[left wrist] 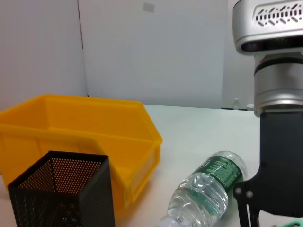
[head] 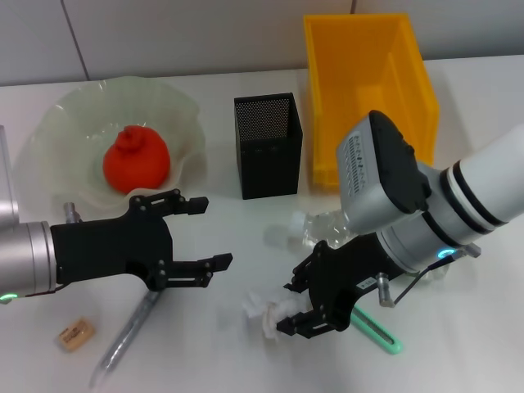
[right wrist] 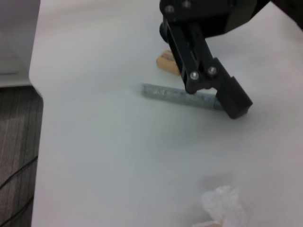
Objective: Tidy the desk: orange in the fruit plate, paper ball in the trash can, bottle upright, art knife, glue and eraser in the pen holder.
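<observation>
The orange (head: pixel 135 160) lies in the clear fruit plate (head: pixel 74 115) at the back left. The white paper ball (head: pixel 264 309) lies on the table at the front centre; it also shows in the right wrist view (right wrist: pixel 222 207). My right gripper (head: pixel 293 309) is closing, with its fingertips right at the ball. The clear bottle (head: pixel 323 226) lies on its side behind it, partly hidden by the right arm, and also shows in the left wrist view (left wrist: pixel 206 187). My left gripper (head: pixel 214 235) is open and empty above the grey glue stick (head: pixel 123 340). The eraser (head: pixel 75 334) and the green art knife (head: pixel 378 333) lie on the table.
The black mesh pen holder (head: pixel 268 146) stands at the back centre. The yellow bin (head: pixel 368 82) stands to its right. The table's front edge is well away from the glue stick and the eraser.
</observation>
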`<control>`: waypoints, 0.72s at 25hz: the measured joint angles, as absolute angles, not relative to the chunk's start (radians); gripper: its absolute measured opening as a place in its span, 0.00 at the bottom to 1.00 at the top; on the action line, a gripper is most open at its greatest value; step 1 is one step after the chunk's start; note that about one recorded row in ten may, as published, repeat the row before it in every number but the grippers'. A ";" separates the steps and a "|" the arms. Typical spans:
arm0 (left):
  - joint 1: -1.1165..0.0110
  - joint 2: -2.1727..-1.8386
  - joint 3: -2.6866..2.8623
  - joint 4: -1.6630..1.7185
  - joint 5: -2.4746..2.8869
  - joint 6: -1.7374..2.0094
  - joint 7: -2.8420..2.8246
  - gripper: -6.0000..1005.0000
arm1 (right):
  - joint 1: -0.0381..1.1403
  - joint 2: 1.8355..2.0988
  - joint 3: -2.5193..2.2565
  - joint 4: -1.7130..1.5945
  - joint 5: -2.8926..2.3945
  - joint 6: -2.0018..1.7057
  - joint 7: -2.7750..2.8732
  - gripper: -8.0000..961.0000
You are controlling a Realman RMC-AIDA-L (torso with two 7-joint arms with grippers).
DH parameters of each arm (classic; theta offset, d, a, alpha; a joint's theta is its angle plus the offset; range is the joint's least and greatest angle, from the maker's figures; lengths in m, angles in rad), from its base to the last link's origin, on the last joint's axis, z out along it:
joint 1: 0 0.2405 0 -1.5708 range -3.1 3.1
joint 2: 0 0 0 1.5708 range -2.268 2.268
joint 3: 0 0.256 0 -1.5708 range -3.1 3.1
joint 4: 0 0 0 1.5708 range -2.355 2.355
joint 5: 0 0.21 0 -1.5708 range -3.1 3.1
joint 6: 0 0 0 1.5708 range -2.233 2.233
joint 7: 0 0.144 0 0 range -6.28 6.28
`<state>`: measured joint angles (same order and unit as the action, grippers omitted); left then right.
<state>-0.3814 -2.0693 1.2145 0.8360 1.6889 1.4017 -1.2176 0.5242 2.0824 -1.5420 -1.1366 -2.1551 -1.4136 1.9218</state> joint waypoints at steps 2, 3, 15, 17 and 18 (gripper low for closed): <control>-0.381 -2.069 1.214 0.836 1.689 1.401 -1.217 0.85 | 0.503 2.080 -1.533 -1.171 -2.155 -1.423 1.928 0.47; -0.382 -2.069 1.214 0.836 1.688 1.400 -1.217 0.85 | 0.503 2.080 -1.533 -1.171 -2.155 -1.423 1.928 0.46; -0.387 -2.070 1.219 0.834 1.680 1.367 -1.216 0.85 | 0.409 2.078 -1.445 -1.276 -2.210 -1.429 1.922 0.45; -0.388 -2.071 1.219 0.834 1.679 1.367 -1.216 0.85 | 0.387 2.078 -1.395 -1.307 -2.211 -1.429 1.911 0.45; -0.390 -2.071 1.219 0.834 1.679 1.366 -1.216 0.85 | 0.387 2.078 -1.395 -1.307 -2.211 -1.429 1.911 0.45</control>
<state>-0.3903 -2.0710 1.2193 0.8343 1.6790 1.3665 -1.2164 0.3870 2.0784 -1.3955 -1.3070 -2.2107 -1.4289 1.9113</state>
